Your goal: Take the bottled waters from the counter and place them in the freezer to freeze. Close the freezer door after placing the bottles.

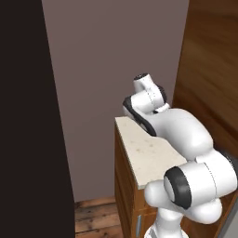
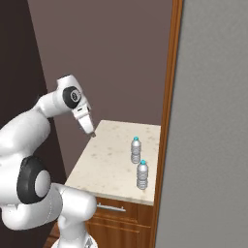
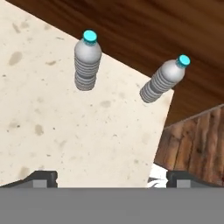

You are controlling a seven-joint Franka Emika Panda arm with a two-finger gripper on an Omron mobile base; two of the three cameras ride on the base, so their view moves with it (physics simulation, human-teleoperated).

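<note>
In the left base view, the white arm with dark joints rises from the lower right and bends over the beige speckled stone worktop [image 1: 153, 155], which tops brown wooden cabinets beside a plain mauve-grey wall [image 1: 111, 69]. A dark panel fills the left edge, and wooden floor shows below.

In the right base view, the two-finger gripper [image 2: 90, 131] hangs over the back-left part of the worktop, tilted down. Two small clear plastic bottles with teal-blue caps stand upright near the worktop's right edge, just beside a brown wooden upright [image 2: 167, 121]: the farther bottle [image 2: 136, 150] and the nearer bottle [image 2: 142, 175], close together but apart. Their long axes run vertical, caps up. Both are well apart from the gripper. A tall grey panel [image 2: 213, 126] fills the right side.

In the hand view, the fingers [image 3: 41, 178] sit far apart at the bottom corners, with nothing between them. The two bottles appear ahead on the worktop, one towards the top centre, the other close to the worktop's corner.

The likely risks: the bottles are light, tall and narrow, so a finger brushing one on approach could topple it, and the one nearest the corner could roll off the edge. Since they stand close together, reaching for one may knock the other.
</note>
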